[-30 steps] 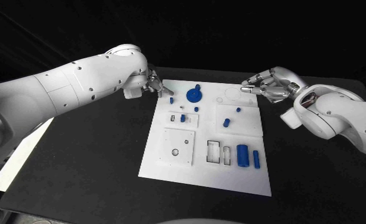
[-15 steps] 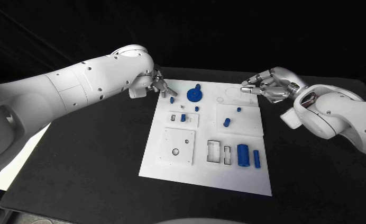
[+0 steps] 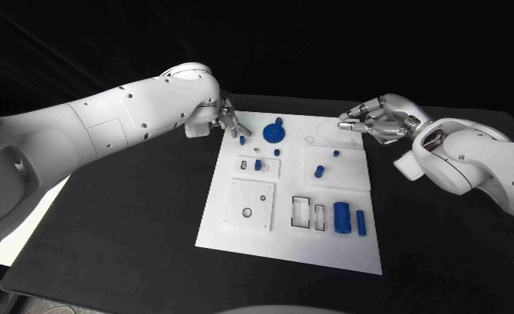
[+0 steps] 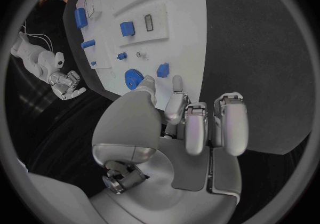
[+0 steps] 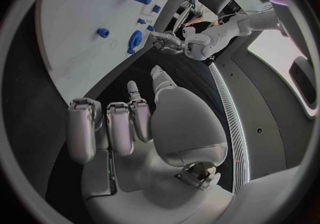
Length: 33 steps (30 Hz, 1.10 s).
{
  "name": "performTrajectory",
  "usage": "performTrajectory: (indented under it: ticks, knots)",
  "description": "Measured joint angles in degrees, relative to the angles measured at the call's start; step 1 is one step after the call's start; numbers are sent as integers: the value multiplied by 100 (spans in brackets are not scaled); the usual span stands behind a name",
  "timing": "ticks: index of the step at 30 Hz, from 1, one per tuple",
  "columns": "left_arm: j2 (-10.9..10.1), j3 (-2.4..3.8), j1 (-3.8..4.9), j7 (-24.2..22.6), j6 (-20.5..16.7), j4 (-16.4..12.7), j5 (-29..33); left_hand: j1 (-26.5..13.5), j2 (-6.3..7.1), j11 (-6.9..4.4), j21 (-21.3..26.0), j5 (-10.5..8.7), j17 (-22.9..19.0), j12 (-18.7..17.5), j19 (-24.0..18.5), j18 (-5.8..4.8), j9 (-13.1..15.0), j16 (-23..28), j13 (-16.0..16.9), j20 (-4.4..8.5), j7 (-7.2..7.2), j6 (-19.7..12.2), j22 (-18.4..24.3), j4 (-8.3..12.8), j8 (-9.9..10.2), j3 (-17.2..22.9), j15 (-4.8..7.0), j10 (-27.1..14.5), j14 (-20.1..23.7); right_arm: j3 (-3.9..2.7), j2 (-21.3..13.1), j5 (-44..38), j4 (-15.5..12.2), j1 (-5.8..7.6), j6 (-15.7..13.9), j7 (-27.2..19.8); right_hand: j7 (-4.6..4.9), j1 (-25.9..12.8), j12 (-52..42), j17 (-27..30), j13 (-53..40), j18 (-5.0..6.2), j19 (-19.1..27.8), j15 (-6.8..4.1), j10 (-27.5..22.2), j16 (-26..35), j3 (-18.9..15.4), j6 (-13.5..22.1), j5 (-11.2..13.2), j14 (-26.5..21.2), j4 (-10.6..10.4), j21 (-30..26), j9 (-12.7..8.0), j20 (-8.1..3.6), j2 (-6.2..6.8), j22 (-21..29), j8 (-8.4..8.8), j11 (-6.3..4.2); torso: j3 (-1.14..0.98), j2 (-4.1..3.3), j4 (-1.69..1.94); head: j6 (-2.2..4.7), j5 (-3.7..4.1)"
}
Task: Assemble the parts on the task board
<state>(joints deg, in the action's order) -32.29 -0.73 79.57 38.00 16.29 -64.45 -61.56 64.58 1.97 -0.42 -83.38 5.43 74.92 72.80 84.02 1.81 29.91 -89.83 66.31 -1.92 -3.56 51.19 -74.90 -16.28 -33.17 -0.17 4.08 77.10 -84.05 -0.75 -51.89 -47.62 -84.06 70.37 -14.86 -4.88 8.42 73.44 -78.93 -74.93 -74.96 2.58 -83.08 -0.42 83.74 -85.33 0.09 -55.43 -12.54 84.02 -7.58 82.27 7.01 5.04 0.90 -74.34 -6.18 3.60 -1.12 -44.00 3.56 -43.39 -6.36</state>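
The white task board (image 3: 241, 217) lies in the middle of the table. A blue gear (image 3: 274, 133) stands near its far edge, with a small blue piece (image 3: 242, 139) to its left. Other blue parts sit on the board: a small block (image 3: 257, 165), a peg (image 3: 318, 171) and two long cylinders (image 3: 341, 217) near the front right. My left hand (image 3: 228, 122) hovers at the board's far left corner, fingers apart and empty, fingertips (image 4: 175, 82) close to the small blue piece (image 4: 162, 70) and the gear (image 4: 133, 78). My right hand (image 3: 375, 122) hangs off the far right corner, holding nothing.
White raised plates (image 3: 249, 206) with holes and slots stand on the board's left half. Black tabletop (image 3: 128, 240) runs all round the board. The right wrist view looks across the board (image 5: 80, 21) to the left hand (image 5: 167, 42).
My left arm has swung a little to the right, bringing its hand over the board's far left corner. The right hand and the parts have stayed put.
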Motion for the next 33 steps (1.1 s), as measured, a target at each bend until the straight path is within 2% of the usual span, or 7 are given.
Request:
performTrajectory:
  ticks: [5,25,33]
  knots:
    - [8,-10,0,-2,49,4,0,149,-18,-20,0,0,0,24,0,0,-4,0,11,0,11,52,0,23,-72,23,0,20,0,0,3,1,1,0,6,-1,0,0,0,0,0,0,0,0,0,0,0,0,0,0,0,0,-1,0,0,0,0,0,1,2,0,-2,1]
    - [21,-21,0,-9,188,-20,0,201,-25,-40,-21,0,-1,62,0,0,-3,0,39,0,51,92,0,56,-120,24,0,40,0,0,20,4,5,-1,24,-1,0,0,0,1,0,0,0,0,0,0,-32,0,0,0,0,0,-2,0,0,0,0,0,8,-2,0,-2,10]
    - [38,-27,0,-24,154,-11,0,484,-232,-60,-21,0,-1,62,0,0,-2,0,46,0,51,92,0,183,-155,152,7,60,6,0,22,5,5,-1,28,-1,0,0,0,2,0,0,0,0,0,0,-32,0,0,0,0,0,-2,0,0,0,0,0,8,-2,0,4,10]
